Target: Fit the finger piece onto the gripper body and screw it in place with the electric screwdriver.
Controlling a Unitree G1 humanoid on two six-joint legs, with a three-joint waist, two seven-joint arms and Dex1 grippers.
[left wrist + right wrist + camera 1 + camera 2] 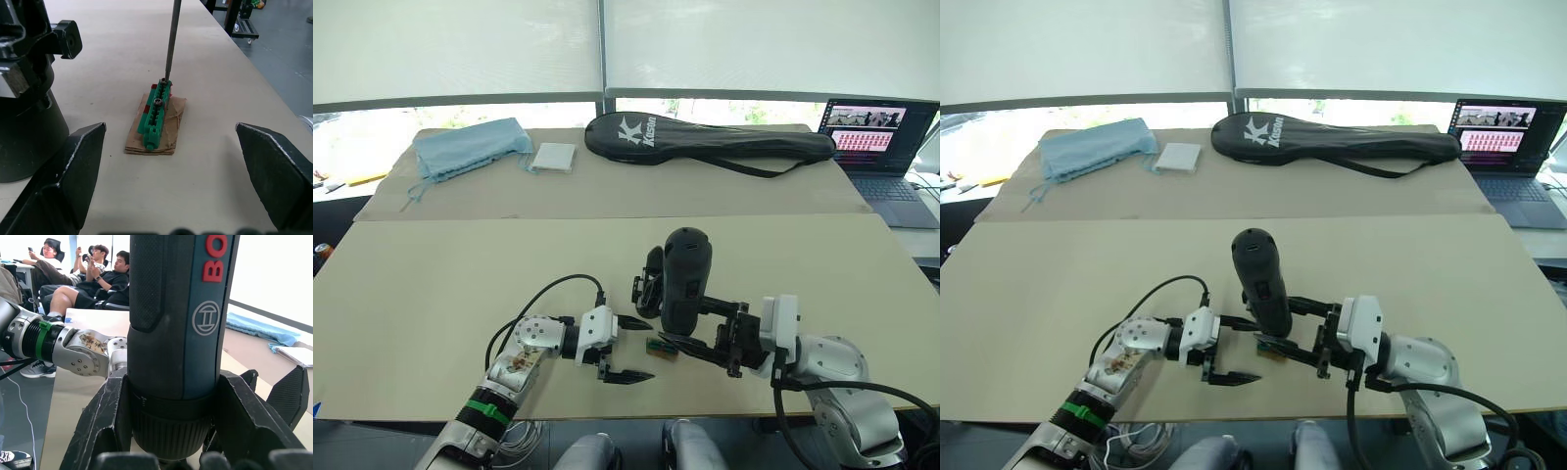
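The electric screwdriver [685, 279] stands upright near the table's front edge, with my right gripper [690, 333] shut on its lower barrel [176, 333]. Its thin metal bit [171, 44] comes down onto the far end of a small green screw holder [155, 115] lying on a brown card. My left gripper [632, 350] is open just left of that holder, one finger on each side of it [169, 134]. The gripper body [648, 279], black with a round base [24, 112], stands right behind the screwdriver. The finger piece is on the gripper body.
On the far table lie a long black racket bag [705, 142], a blue cloth [470, 147] and a white pad [554, 157]. A laptop [881, 147] stands at the far right. Seated people [88, 279] show beyond the table in the right wrist view.
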